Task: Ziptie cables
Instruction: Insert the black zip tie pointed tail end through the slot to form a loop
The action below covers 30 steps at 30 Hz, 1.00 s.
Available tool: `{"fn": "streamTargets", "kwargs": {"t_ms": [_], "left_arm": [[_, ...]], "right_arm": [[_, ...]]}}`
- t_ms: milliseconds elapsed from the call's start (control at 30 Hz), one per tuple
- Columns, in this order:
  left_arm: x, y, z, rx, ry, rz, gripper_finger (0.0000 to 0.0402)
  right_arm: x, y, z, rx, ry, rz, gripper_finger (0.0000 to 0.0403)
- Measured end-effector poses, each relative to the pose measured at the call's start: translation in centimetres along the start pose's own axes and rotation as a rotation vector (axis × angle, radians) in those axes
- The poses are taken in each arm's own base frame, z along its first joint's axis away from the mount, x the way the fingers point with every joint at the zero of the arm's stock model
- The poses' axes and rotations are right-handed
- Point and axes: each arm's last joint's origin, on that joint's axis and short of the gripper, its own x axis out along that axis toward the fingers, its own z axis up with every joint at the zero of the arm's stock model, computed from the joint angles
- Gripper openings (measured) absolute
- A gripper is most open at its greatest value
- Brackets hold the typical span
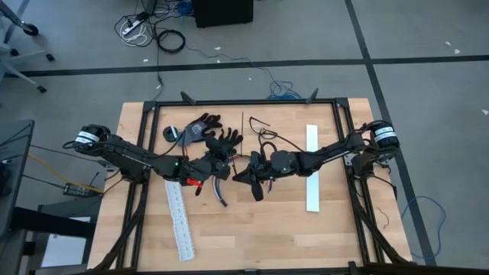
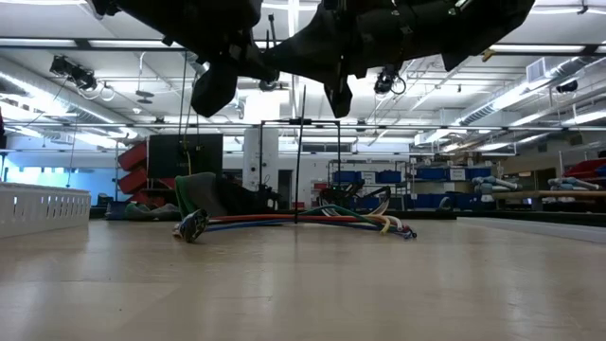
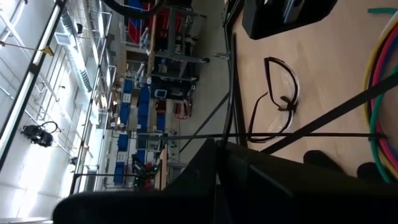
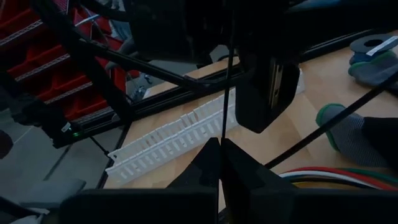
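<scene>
Where the two arms meet: over the middle of the tabletop [image 1: 252, 237], above the task's things.
Left pincer [image 1: 216, 169]: fingers pressed fully together; whether they pinch anything cannot be told.
Right pincer [image 1: 250, 174]: also fully closed, just beside the left one; a thin black strip [image 4: 227, 81] rises right in front of its fingertips, but a grip on it cannot be confirmed.
Cables [image 2: 312, 222]: lying flat on the tabletop as one loose bundle beneath the pincers, and also seen close by in the right wrist view [image 4: 336, 176].
Risk, stray strands: the bundle looks unbound, so a tie looped from here could likely miss a wire lying apart from the rest.
Risk, slipping tie: if the thin strip is the tie, it is narrow and springy, and it might twist or drop out of closed fingers while being threaded.
Risk, collision: the two pincers are very near each other, so a small misjudged move could knock them together or drag the bundle.
Risk, snagging: the gloves [image 1: 205, 130] and glasses [image 3: 280, 99] lie near and could catch a wire end.
Count, arms: two.
Count, white strips: two, a slotted one on the left [image 1: 180, 221] and a plain one on the right [image 1: 312, 168].
Count, gloves: two.
Count, glasses: one pair.
Count, wires: several colours; the exact number cannot be told.
</scene>
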Motion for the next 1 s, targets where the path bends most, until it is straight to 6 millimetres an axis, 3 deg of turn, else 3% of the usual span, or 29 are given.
{"fn": "streamTargets", "kwargs": {"t_ms": [1000], "left_arm": [[0.04,0.25,-0.04,0.133,0.036,0.033,0.0]], "right_arm": [[0.65,-0.51,-0.45,-0.002,-0.021,0.041,0.0]]}}
